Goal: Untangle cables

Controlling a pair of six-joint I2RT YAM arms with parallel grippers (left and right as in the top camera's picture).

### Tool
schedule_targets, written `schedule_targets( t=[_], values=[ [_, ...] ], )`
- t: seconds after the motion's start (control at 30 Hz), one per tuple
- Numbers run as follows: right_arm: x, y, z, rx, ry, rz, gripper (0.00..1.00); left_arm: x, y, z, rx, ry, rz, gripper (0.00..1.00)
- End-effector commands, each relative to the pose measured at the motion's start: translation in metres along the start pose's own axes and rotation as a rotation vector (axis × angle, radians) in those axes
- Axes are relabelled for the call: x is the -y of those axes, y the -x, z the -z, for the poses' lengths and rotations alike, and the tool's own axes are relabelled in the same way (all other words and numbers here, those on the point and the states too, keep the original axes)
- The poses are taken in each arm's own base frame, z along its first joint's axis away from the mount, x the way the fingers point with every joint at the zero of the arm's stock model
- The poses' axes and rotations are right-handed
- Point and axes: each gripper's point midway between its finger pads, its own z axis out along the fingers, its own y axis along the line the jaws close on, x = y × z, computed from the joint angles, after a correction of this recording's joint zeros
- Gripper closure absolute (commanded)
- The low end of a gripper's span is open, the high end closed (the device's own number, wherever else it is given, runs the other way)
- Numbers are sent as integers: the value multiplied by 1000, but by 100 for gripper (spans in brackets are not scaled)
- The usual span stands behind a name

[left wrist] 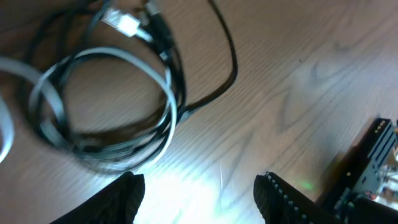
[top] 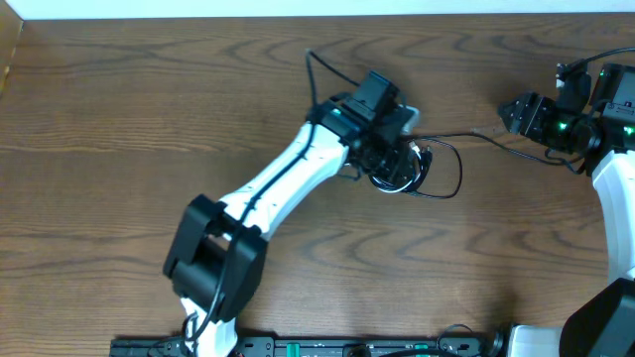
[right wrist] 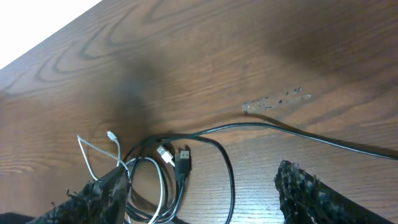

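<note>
Overhead view: the cables (top: 417,171) are seen as a small coiled bundle lying on the table (top: 119,119), at the tip of the left gripper (top: 397,161) and partly hidden by it. A loop of the black cable (top: 460,175) is spread out of the bundle on the side facing the right gripper (top: 508,114). A single black strand is led from the bundle across the wood toward that gripper, which is positioned well apart from the bundle itself.

In the left wrist view the white cable (left wrist: 112,53) and the black one are shown wound together in one ring, just ahead of the left gripper's fingers (left wrist: 124,199). These fingers are spread, with only bare wood between them and nothing pinched. A white plug (left wrist: 124,23) and a black plug (left wrist: 158,25) are seen at the far edge of the ring.

In the right wrist view the right gripper's fingers (right wrist: 311,193) are likewise spread and nothing is gripped. The black strand is laid across the table ahead of them, and pale scuff marks (right wrist: 273,99) are visible beyond it.
</note>
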Motion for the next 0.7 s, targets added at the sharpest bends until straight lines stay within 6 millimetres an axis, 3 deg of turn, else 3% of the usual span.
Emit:
schedule_targets(
  t=[0.0, 0.23, 0.67],
  values=[
    [-1, -5, -3, -18, 1, 25, 28, -5, -12, -28, -58, -26, -32, 39],
    [2, -6, -3, -21, -15, 27, 27, -19, -12, -62, -65, -21, -35, 41],
    [1, -7, -4, -23, -22, 33, 27, -33, -7, -67, -42, 45, -40, 52]
  ],
)
